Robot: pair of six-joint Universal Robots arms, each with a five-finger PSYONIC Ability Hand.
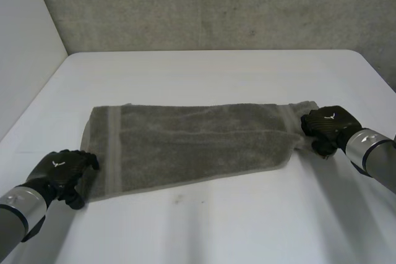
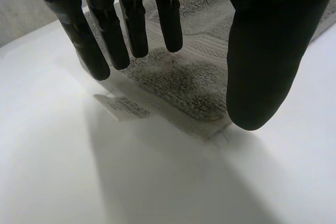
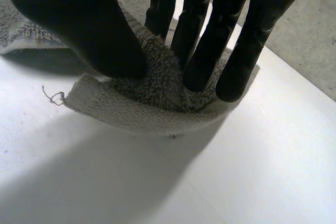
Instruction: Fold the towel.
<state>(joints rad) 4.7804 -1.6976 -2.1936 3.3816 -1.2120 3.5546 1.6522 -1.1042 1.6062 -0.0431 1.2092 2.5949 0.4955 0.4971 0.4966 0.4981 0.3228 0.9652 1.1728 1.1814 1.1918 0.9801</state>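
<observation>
Towel: grey-green terry, one, laid flat lengthwise left to right across the middle of the white table; woven band near each short end; right end drawn narrow and rumpled; near left corner covered in the head view by the left hand.

Left hand, left wrist view: fingers straight and spread wide from the thumb, poised over the towel's near left corner, nothing gripped; whether the fingertips touch the cloth cannot be made out; white label juts from the towel's edge beside the fingertips, print unreadable.

Right hand: at the towel's right end, fingers concealed beneath its back in the head view; right wrist view shows thumb and fingers pinching a bunched fold of the towel, hem curling beneath; loose thread at the hem's corner.

Surroundings: small dark mark on the table just near of the towel's long edge; grey wall beyond the far edge.
</observation>
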